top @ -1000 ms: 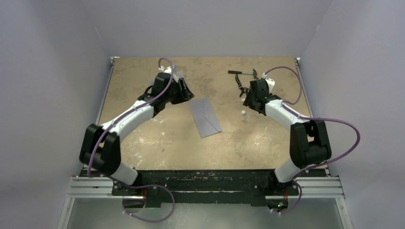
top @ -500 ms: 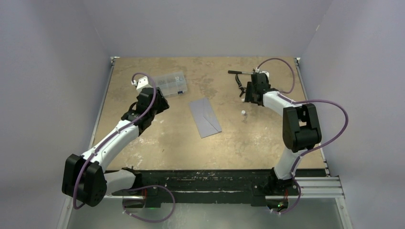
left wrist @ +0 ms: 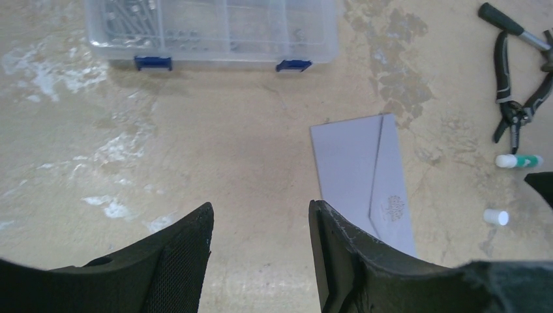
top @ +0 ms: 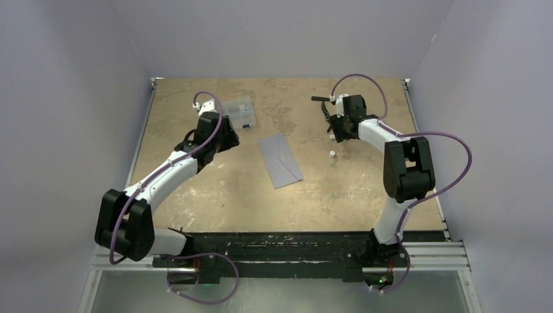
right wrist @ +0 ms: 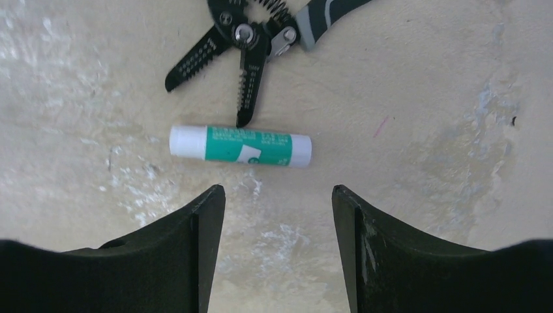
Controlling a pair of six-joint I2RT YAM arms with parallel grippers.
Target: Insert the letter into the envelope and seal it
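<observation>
The grey-lavender envelope (top: 280, 160) lies flat in the middle of the table with its flap folded down; it also shows in the left wrist view (left wrist: 365, 182). The cream letter is not visible in any view. My left gripper (left wrist: 261, 215) is open and empty, just left of the envelope, and shows in the top view (top: 228, 138). My right gripper (right wrist: 278, 195) is open and empty above a green-and-white glue stick (right wrist: 240, 145), at the back right of the table (top: 339, 130).
A clear plastic compartment box (top: 239, 112) with blue latches (left wrist: 215, 29) stands at the back left. Black wire strippers (right wrist: 261, 39) lie just beyond the glue stick. A small white cap (top: 332, 154) lies right of the envelope (left wrist: 496, 216). A black-handled tool (top: 326, 99) lies near the back.
The left arm swung away to the left, uncovering the plastic box, then came back toward the envelope. The right gripper moved back toward the wire strippers. The envelope has not moved.
</observation>
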